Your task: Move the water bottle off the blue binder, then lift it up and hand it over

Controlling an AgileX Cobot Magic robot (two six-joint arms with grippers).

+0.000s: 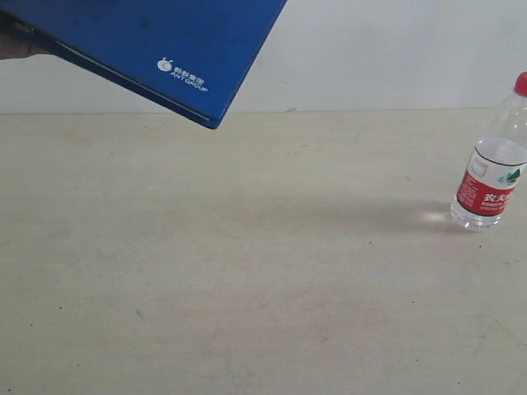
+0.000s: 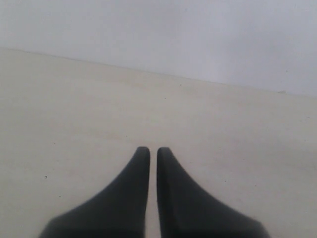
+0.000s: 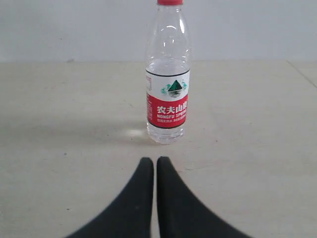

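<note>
Water bottle (image 1: 490, 169) stands upright; blue binder (image 1: 140, 41) tilted aloft; left end effector (image 2: 153, 151) and right end effector (image 3: 154, 161) both pinched together.

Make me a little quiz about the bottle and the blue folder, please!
1. True or false: the water bottle stands on the blue binder.
2. Which gripper's camera sees the bottle? A) left B) right
3. Fill in: the bottle's cap is ___.

Key:
1. False. It stands on the table, far from the binder.
2. B. The bottle is in front of the right gripper.
3. Red.
</note>
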